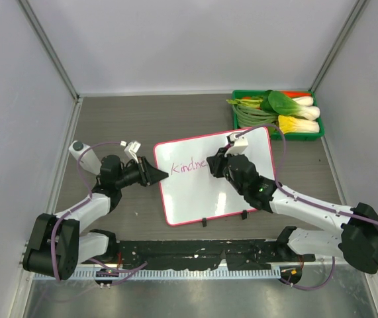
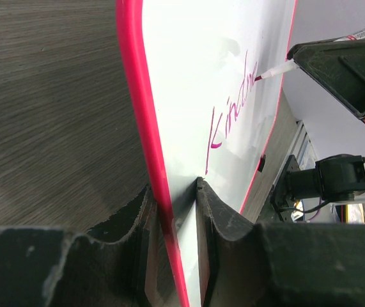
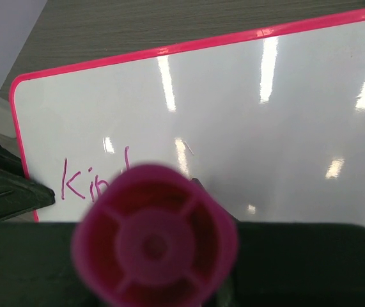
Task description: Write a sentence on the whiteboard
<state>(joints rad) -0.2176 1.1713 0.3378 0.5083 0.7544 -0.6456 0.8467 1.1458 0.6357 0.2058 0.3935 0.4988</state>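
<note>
The whiteboard point(image 1: 205, 195) lies slanted on the table mid-scene, pink-framed, with two black clips on its near edge. My left gripper point(image 1: 164, 175) is shut on its left edge; in the left wrist view the frame and the white surface point(image 2: 195, 77) sit pinched between the fingers point(image 2: 224, 208). The sentence point(image 1: 189, 166) reads "Kindne" in pink cursive point(image 2: 233, 105), partly visible point(image 3: 78, 185) in the right wrist view. My right gripper point(image 1: 216, 164) is shut on a pink marker pen point(image 3: 155, 246), whose tip point(image 2: 273, 72) touches the board at the end of the writing.
A green tray point(image 1: 236, 123) of vegetables stands at the back right, beyond the board's far corner. A small white and grey object point(image 1: 83, 154) lies left of the left arm. Grey enclosure walls stand on three sides.
</note>
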